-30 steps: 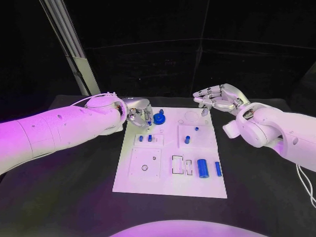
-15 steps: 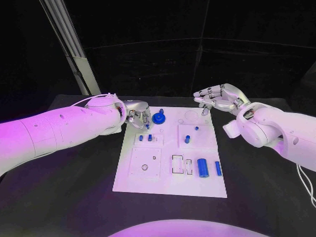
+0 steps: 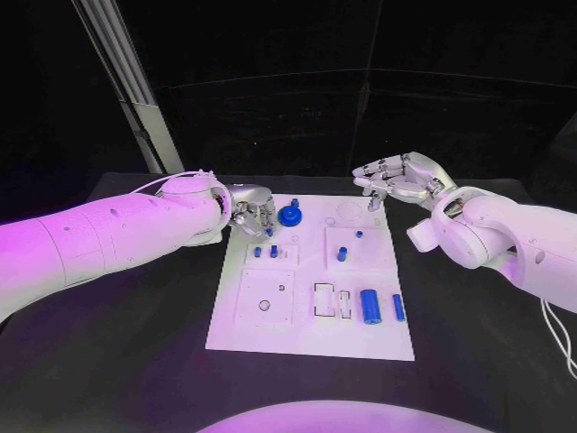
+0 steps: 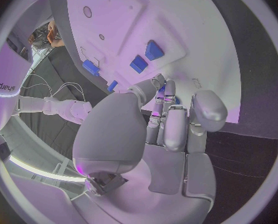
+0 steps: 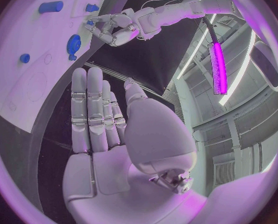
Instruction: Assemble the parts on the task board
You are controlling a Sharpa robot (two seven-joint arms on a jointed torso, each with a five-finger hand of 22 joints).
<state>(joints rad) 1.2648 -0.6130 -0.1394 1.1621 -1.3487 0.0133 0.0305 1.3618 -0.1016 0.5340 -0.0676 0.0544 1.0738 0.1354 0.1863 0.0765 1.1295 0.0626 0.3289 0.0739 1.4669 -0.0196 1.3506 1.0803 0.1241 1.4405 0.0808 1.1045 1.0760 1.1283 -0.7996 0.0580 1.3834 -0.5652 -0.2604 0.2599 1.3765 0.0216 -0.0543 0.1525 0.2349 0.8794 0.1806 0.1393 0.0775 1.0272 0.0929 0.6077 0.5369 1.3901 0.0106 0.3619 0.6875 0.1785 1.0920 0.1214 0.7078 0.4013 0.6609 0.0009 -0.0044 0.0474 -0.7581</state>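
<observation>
The left hand (image 3: 252, 216) hovers at the far-left corner of the task board (image 3: 308, 338), fingers curled together; whether they pinch anything I cannot tell. A blue round part (image 3: 291, 216) sits just beside its fingertips, likely the piece being worked. The right hand (image 3: 395, 183) waits beyond the far-right corner, fingers straight, holding nothing.

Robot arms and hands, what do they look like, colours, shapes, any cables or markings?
Both arms are smooth, rounded white shells. The left arm has a thin pale cable looping over its wrist; the right arm has one hanging beneath it. The left hand and right hand are silver metal with jointed fingers. A dark logo marks the robot's white shell in the left wrist view.
</observation>
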